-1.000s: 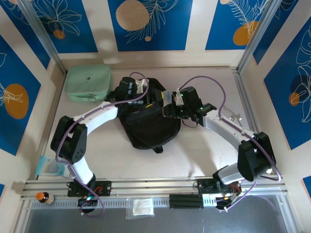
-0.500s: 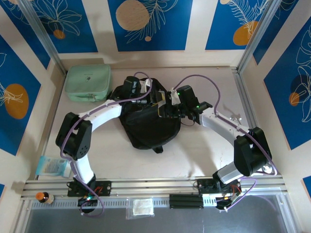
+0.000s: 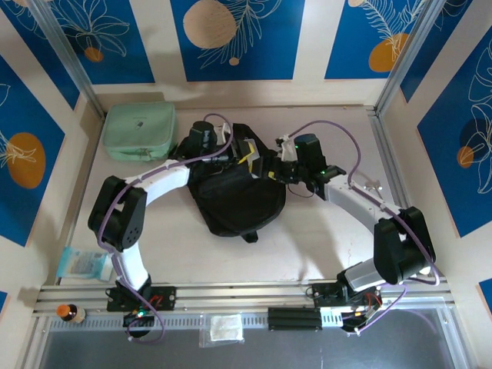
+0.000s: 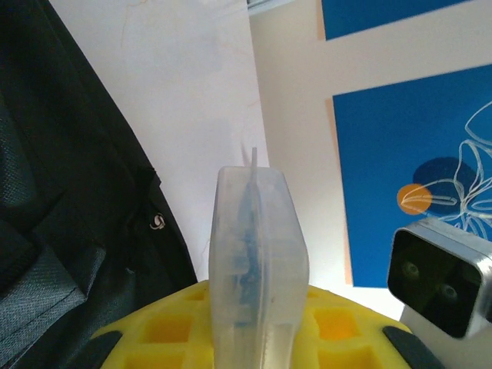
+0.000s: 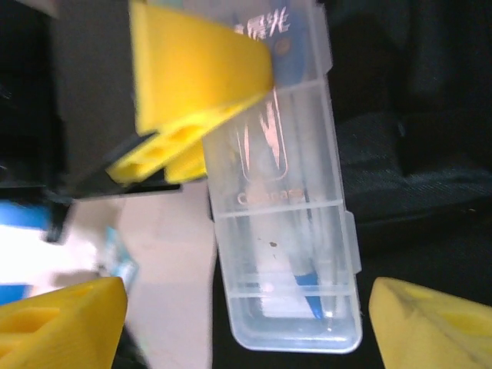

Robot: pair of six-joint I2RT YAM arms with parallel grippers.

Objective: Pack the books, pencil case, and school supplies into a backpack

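The right wrist view shows the clear school supplies case (image 5: 284, 231) flat-on, with a blue item inside, clamped by the left gripper (image 5: 192, 92) above the black backpack (image 5: 415, 154). The left wrist view sees the case edge-on. The right gripper (image 5: 246, 319) has its fingers spread wide apart on either side of the case's end.

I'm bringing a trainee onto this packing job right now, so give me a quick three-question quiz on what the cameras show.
1. True or false: the right hand is clamped on the clear case.
2. Which hand grips that case?
3. What lies on the table at the far left, beside the backpack? A) a mint green zip case B) a red lunchbox C) a laptop

Key:
1. False: its fingers stand wide apart, clear of the case.
2. The left hand, with the case edge-on between its yellow pads.
3. A.
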